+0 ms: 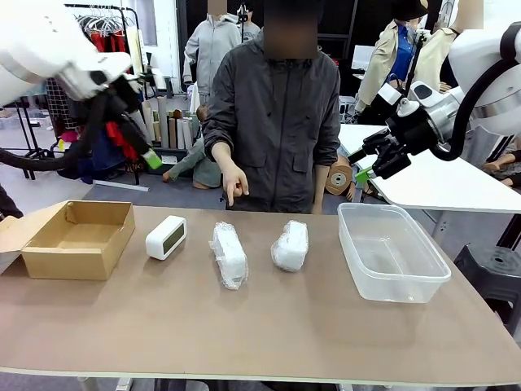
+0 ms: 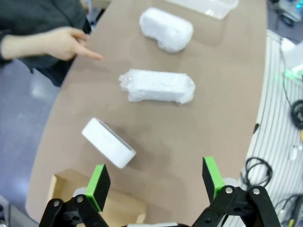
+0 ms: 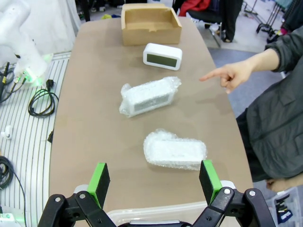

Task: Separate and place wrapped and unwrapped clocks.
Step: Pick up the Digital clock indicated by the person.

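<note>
Left pincer point(image 2: 156, 180) and right pincer point(image 3: 154, 181) hang wide open, holding nothing, above the counter point(image 1: 244, 334). On it, the bare clock point(image 1: 166, 237) sits near the cardboard box point(image 1: 69, 265). The first wrapped clock point(image 1: 229, 255) and second wrapped clock point(image 1: 291, 245) lie between the bare clock and the clear tub point(image 1: 407, 290).

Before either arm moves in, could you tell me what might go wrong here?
1. The person's hand points down over the far edge of the table, near the middle wrapped clock; a reach there could meet it.
2. Loose crinkly wrap on that one and the right wrapped clock might slip or bunch when pinched.
</note>
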You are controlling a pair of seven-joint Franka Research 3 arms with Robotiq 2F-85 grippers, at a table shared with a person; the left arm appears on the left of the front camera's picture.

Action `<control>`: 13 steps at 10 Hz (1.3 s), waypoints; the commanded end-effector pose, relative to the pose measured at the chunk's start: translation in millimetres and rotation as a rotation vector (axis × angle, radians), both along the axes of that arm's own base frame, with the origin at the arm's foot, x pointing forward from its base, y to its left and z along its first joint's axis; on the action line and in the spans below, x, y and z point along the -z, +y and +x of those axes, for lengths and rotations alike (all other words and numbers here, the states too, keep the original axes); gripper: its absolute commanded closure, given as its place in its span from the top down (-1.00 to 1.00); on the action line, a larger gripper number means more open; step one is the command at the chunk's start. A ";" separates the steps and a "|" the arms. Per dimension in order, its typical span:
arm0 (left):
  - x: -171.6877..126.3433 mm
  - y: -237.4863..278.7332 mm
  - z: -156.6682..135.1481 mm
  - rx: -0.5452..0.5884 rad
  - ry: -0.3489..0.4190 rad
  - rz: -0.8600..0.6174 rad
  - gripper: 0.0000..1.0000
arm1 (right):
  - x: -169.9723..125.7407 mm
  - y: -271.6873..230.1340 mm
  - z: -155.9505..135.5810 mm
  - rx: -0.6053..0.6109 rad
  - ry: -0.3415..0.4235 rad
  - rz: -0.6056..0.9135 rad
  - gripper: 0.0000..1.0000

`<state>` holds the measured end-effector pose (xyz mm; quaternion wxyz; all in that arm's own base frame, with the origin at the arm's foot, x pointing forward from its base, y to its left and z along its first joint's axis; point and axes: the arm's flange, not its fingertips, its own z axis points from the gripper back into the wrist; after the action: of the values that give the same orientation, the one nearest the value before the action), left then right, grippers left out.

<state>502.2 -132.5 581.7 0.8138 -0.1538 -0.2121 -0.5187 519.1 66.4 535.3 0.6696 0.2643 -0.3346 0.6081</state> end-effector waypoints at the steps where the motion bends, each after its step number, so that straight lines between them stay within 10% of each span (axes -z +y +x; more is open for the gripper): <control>1: 21.3 -23.4 -9.3 -0.042 0.027 0.014 1.00 | -0.7 -0.5 -0.2 -0.002 0.001 -0.004 1.00; 9: 38.0 -55.0 -12.9 -0.014 0.030 0.008 1.00 | -0.7 -0.5 -0.2 -0.002 0.001 -0.004 1.00; 10: 40.1 -69.3 4.9 -0.466 0.157 0.109 1.00 | -0.7 -0.5 -0.2 -0.002 0.001 -0.004 1.00; 13: 59.5 -114.3 22.0 -0.969 0.291 0.225 1.00 | -0.7 -0.5 -0.2 -0.002 0.001 -0.004 1.00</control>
<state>518.1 -202.7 508.0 0.9450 -0.0528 -0.1656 -0.2772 518.9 66.4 534.9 0.6698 0.2645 -0.3342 0.6080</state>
